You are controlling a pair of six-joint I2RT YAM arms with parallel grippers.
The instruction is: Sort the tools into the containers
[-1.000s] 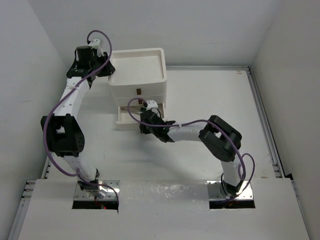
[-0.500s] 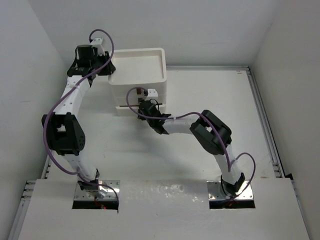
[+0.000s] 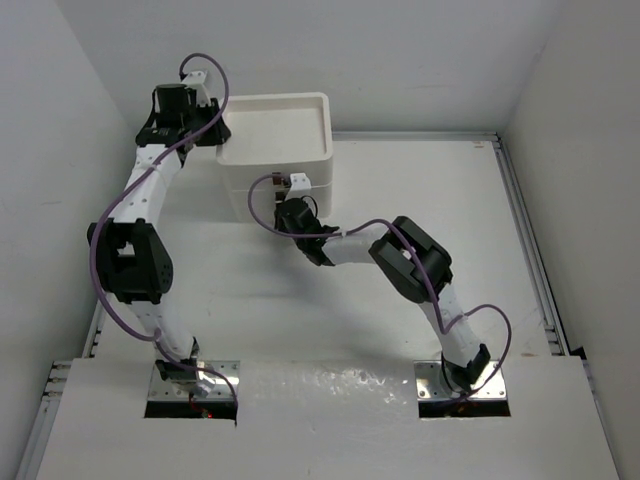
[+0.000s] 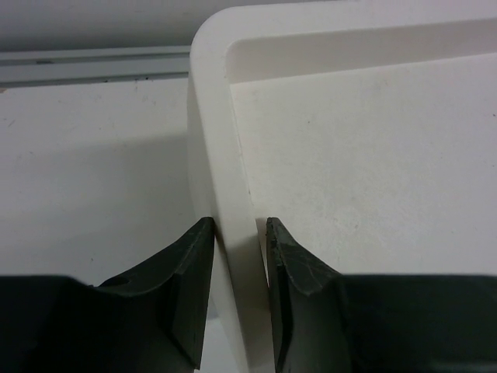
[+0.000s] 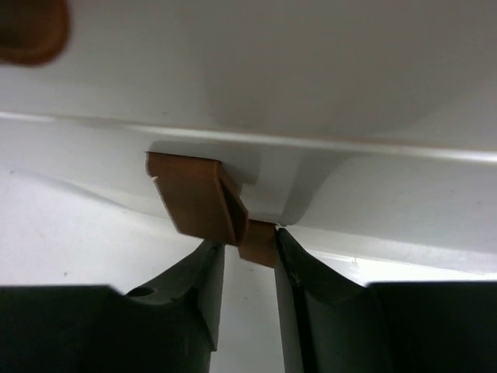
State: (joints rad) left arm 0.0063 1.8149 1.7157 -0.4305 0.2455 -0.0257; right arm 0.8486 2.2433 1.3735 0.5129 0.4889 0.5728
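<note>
The white containers (image 3: 275, 150) stand upper centre in the top view, on the counter (image 3: 450, 180); no tools show. The left fingers (image 4: 186, 287), narrowly parted, pinch the top tray's rim (image 4: 217, 155). The right fingers (image 5: 206, 295), equally narrow, clamp a drawer's brown tab (image 5: 194, 194). That small tab could slip free, or a hard shove could skid the unit.
</note>
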